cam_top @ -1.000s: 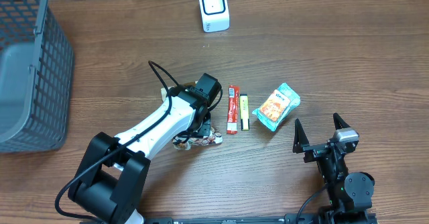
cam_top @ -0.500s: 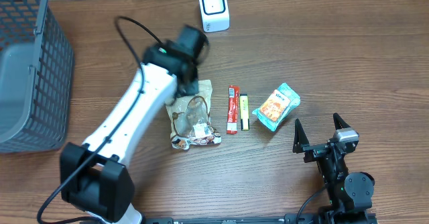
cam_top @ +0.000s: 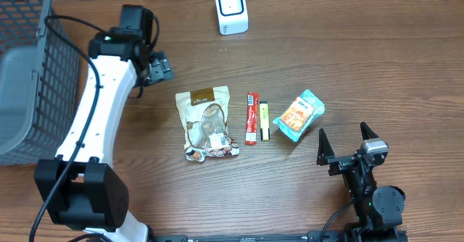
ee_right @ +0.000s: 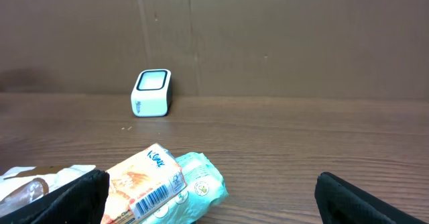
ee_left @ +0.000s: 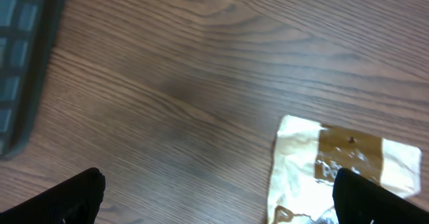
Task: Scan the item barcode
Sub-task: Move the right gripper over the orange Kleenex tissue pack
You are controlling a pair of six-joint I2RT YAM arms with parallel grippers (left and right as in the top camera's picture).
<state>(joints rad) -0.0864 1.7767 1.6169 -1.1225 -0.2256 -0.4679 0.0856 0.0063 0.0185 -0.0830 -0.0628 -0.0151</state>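
The white barcode scanner (cam_top: 230,9) stands at the table's far edge, and the right wrist view shows the scanner (ee_right: 152,93) too. A clear snack bag with a brown label (cam_top: 206,124) lies flat mid-table. My left gripper (cam_top: 156,67) hovers open up-left of it, holding nothing. In the left wrist view my left gripper (ee_left: 218,200) is above bare wood, with the bag (ee_left: 342,163) at lower right. My right gripper (cam_top: 345,144) rests open near the front edge. A teal and orange tissue pack (ee_right: 161,184) lies just ahead of my right gripper (ee_right: 214,200), barcode facing up.
A grey mesh basket (cam_top: 36,75) fills the left side, close to my left arm. A red stick pack (cam_top: 251,117) and a yellow-green stick pack (cam_top: 264,120) lie between the snack bag and the tissue pack (cam_top: 298,114).
My left gripper opened, let go of the snack bag and swung up and left toward the basket. The bag stays flat on the table. The right arm has not moved.
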